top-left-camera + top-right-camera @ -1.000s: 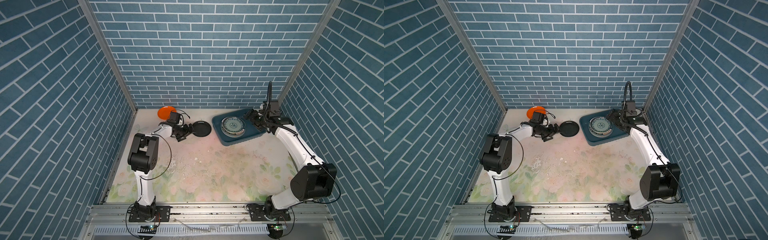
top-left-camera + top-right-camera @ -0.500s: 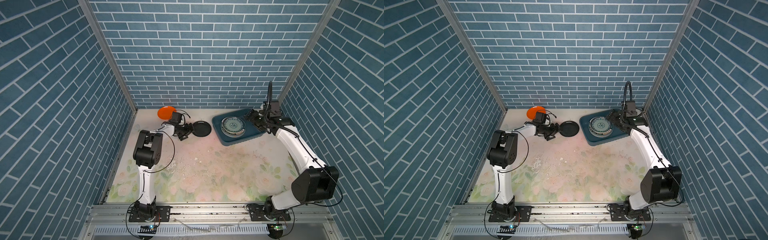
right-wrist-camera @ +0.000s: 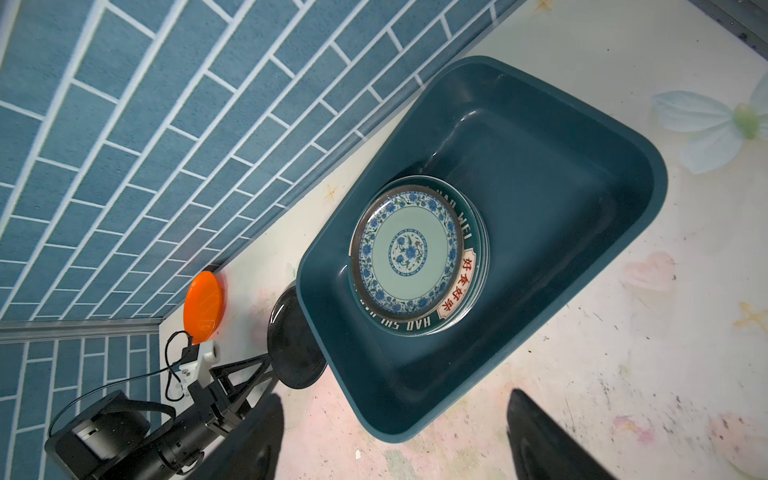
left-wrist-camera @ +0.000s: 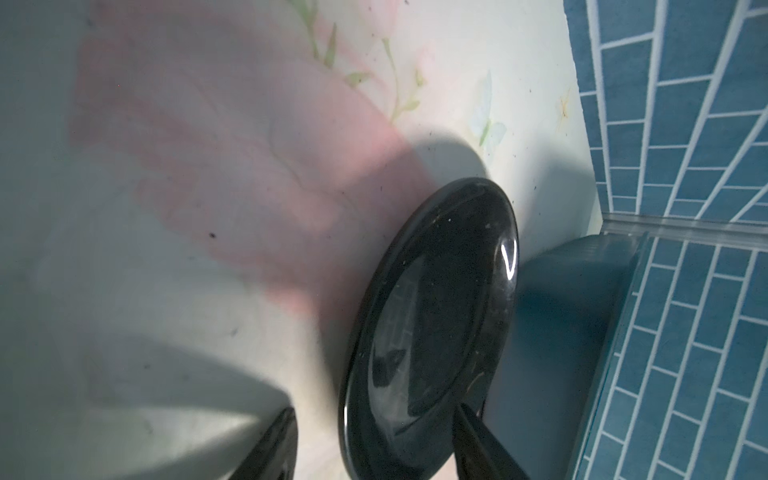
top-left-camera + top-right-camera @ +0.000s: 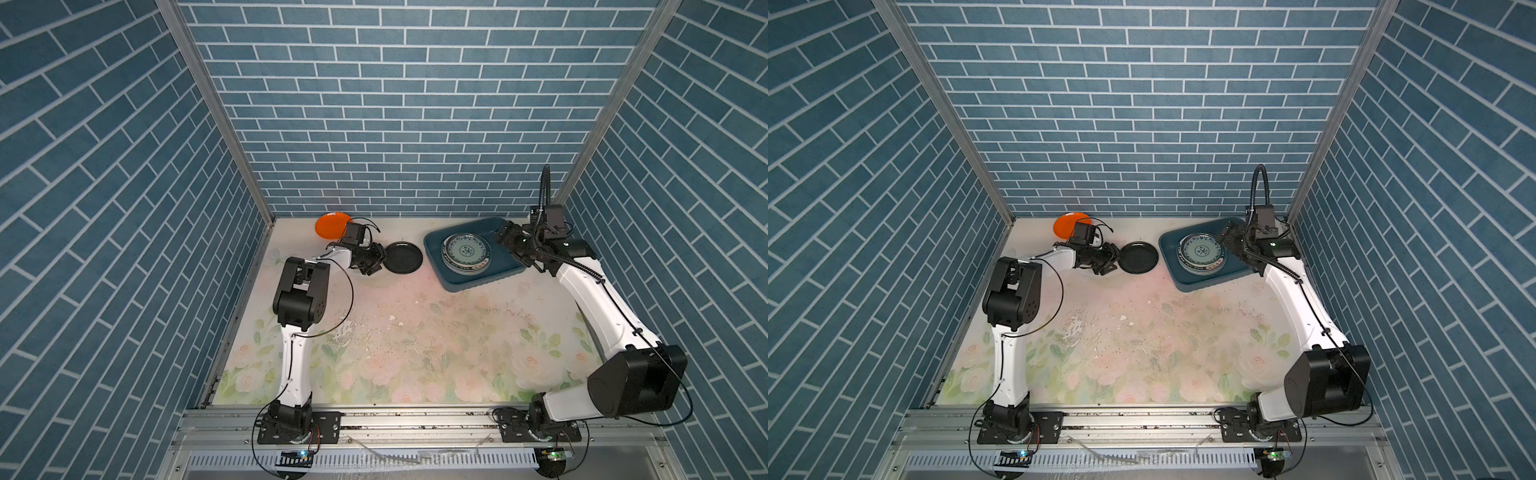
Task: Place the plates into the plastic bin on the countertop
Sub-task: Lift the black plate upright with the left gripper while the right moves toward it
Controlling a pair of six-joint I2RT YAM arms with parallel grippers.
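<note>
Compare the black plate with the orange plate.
Colour: the black plate is glossy black, the orange plate orange. Place: the black plate lies beside the bin; the orange plate sits by the back wall. Contact: the left gripper has its jaws astride the black plate's rim; the orange plate is not between them. Both are round, plain, outside the bin.

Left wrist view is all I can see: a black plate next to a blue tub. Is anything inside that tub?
Observer: Yes, stacked plates lie in the plastic bin, a blue-flowered one on top.
Operator: Any more plates outside it?
Observer: One orange plate, by the back wall.
Operator: Where is the other arm?
Observer: The right end effector hovers open at the bin's right end, holding nothing.
</note>
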